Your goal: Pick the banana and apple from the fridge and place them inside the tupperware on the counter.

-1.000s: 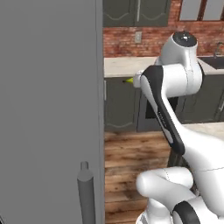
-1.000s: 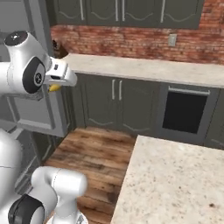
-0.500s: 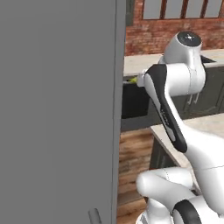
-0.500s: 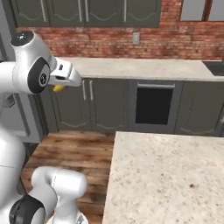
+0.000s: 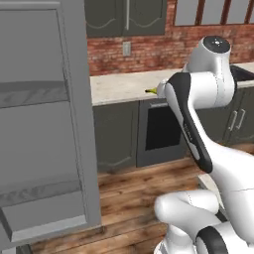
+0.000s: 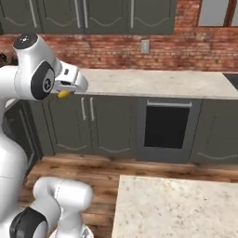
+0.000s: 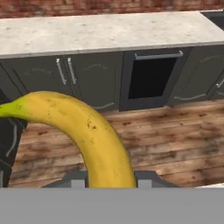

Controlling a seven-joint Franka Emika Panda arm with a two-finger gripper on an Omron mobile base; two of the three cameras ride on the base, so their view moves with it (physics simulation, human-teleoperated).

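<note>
Near the beige speckled stone worktop (image 7: 109, 33), the hand (image 7: 107, 181) grips the curved yellow banana (image 7: 83, 131) tight; putting it in the fridge comes next.

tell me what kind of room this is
A home kitchen, most likely: a beige speckled stone counter runs over dark grey panelled cabinets against a red brick wall, with a tall grey fridge standing open.
</note>
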